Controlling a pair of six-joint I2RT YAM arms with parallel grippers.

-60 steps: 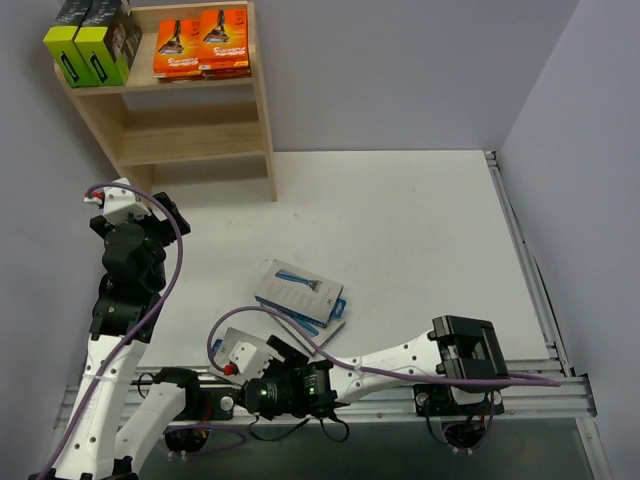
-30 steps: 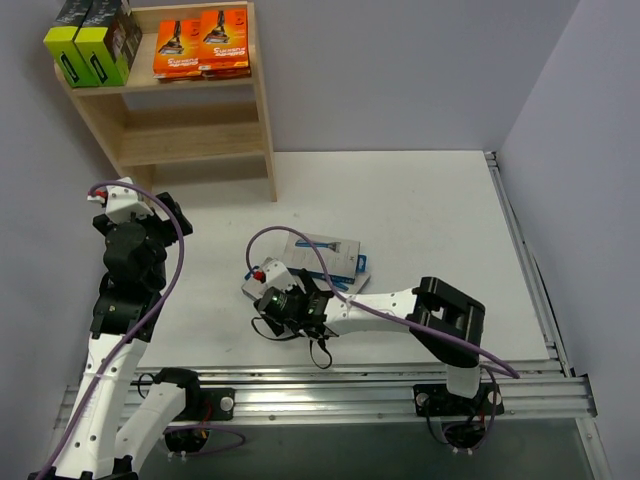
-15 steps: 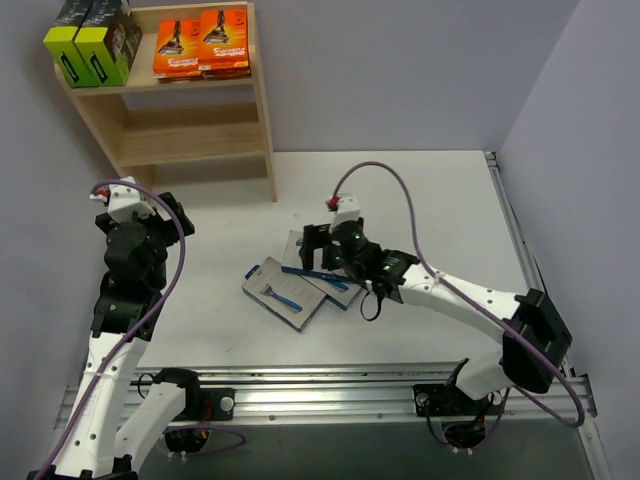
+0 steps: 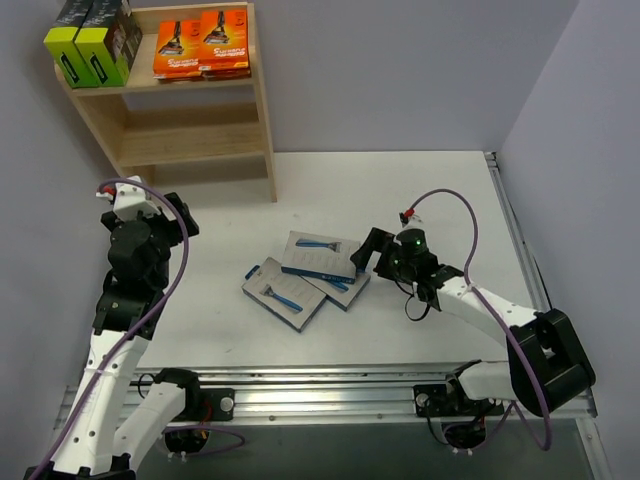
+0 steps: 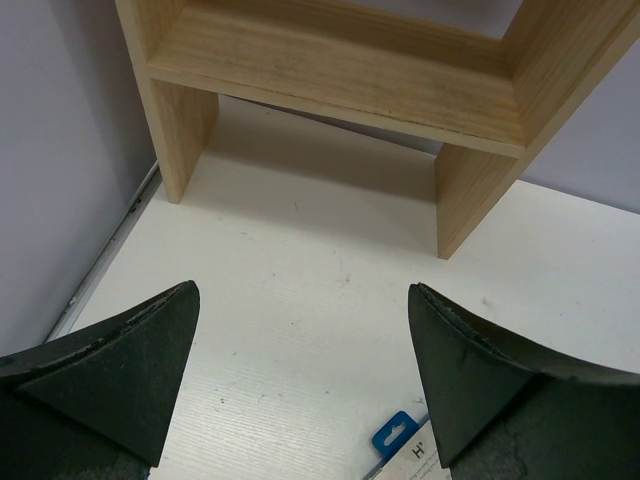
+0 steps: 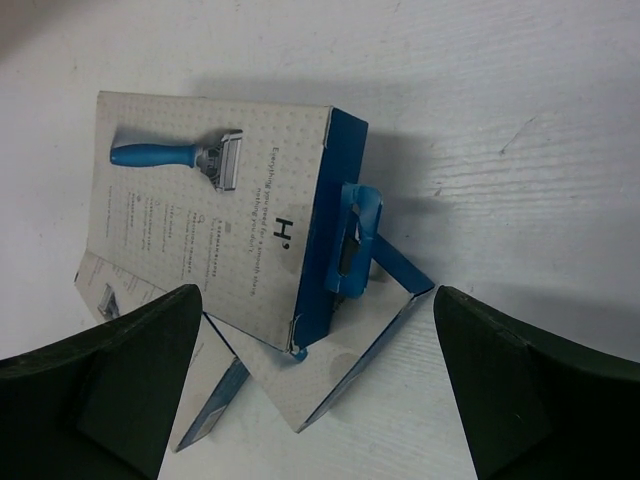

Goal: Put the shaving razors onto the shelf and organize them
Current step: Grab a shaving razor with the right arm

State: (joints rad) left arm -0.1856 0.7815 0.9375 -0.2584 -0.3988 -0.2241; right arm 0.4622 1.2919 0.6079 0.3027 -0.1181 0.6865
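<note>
Grey card packs [image 4: 285, 293], each showing a blue razor, lie overlapped near the middle of the white worktop [image 4: 430, 190], well apart from the wooden shelf [image 4: 265, 110] in the far left corner. The shelf's top tier carries black-and-lime boxes [image 4: 95, 45] at the left and orange packs [image 4: 200, 50] at the right, grouped by kind; the grey packs are judged to be the last kind awaiting placement. The right hand [image 6: 315, 300] hangs low just beside the stack with its jaws wide and holding nothing, aligned on the uppermost pack [image 6: 210, 210], probably to straddle its blue edge. The left hand [image 5: 300, 330], equally wide and holding nothing, faces the shelf's foot, apparently parked clear of the working arm.

The pack beneath is largely covered, so only its blue edges and one corner show in the right wrist view. The small print cannot be read. The boxes are cut by the upper border of the top view. Of the packs, the left wrist view shows only a blue hang tab [image 5: 395, 440] and part of a grey printed face.
</note>
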